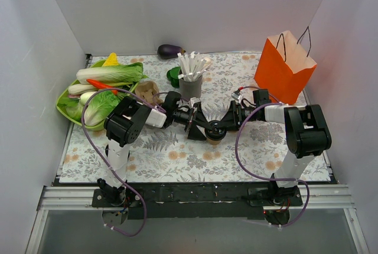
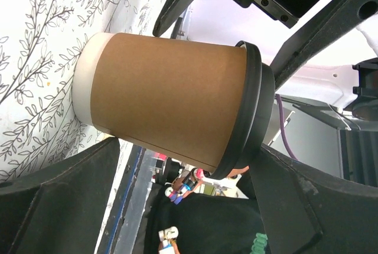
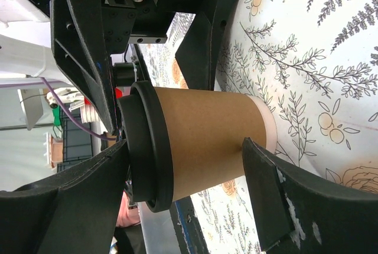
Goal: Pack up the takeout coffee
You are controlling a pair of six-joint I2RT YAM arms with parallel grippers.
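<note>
The floral-patterned worktop [image 1: 177, 153] carries all items. The orange paper bag [image 1: 283, 68] stands upright beyond the right claw [image 3: 221, 115] and to its right, well apart from it. The left claw [image 2: 142, 88] and the right claw face each other from opposite sides. The takeout coffee [image 1: 215, 130] stands upright on the worktop, between the jaws of both claws. The left claw is spread wide, one finger at the lid. The right claw is open too, one finger at the lid; a firm grip cannot be confirmed. The black lid [image 3: 147, 147] sits at the upper fingertips.
</note>
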